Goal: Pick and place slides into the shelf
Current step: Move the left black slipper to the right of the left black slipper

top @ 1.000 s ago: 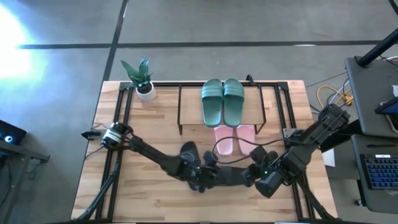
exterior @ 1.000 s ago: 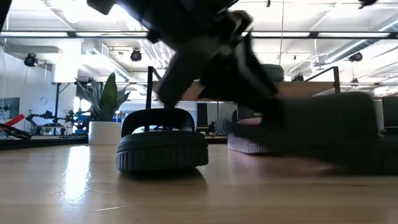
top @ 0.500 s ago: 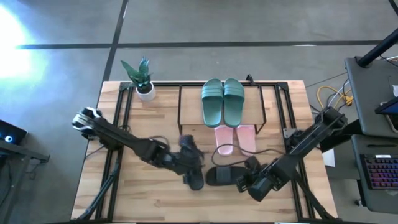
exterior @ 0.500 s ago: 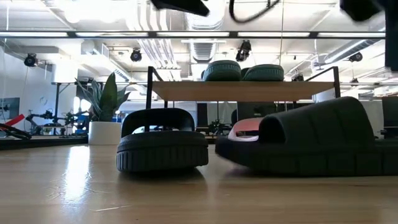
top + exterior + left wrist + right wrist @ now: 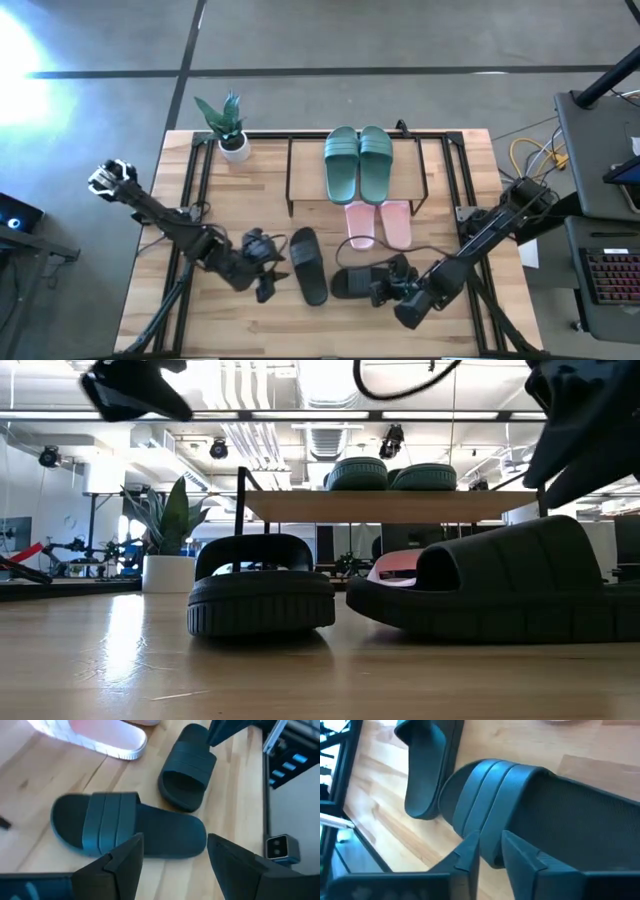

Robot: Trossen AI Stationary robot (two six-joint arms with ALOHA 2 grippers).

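Your left gripper (image 5: 262, 285) has its fingers (image 5: 117, 865) spread wide with nothing between them; it hangs just left of the upright-lying black slide (image 5: 308, 264), apart from it, over the front half of the table (image 5: 170, 195). In the left wrist view that slide (image 5: 127, 825) lies flat on the boards beyond the fingertips, with the second black slide (image 5: 187, 775) past it.

Your right gripper (image 5: 385, 290) sits at the right end of the second black slide (image 5: 355, 282), which lies crosswise on the table. Its fingers (image 5: 520, 857) stand only a narrow way apart, right over the slide's strap (image 5: 492, 795); you cannot tell from these views whether they press on it or stand just clear.

In the low view both black slides (image 5: 262, 590) (image 5: 490, 590) rest flat on the wood, near each other.

Behind them is the shelf (image 5: 300, 175): the dark green pair (image 5: 358, 165) lies side by side on its top board, and the pale pink pair (image 5: 378, 222) lies below, heels poking out at the front.

A small potted plant (image 5: 228, 125) stands at the table's far left corner.
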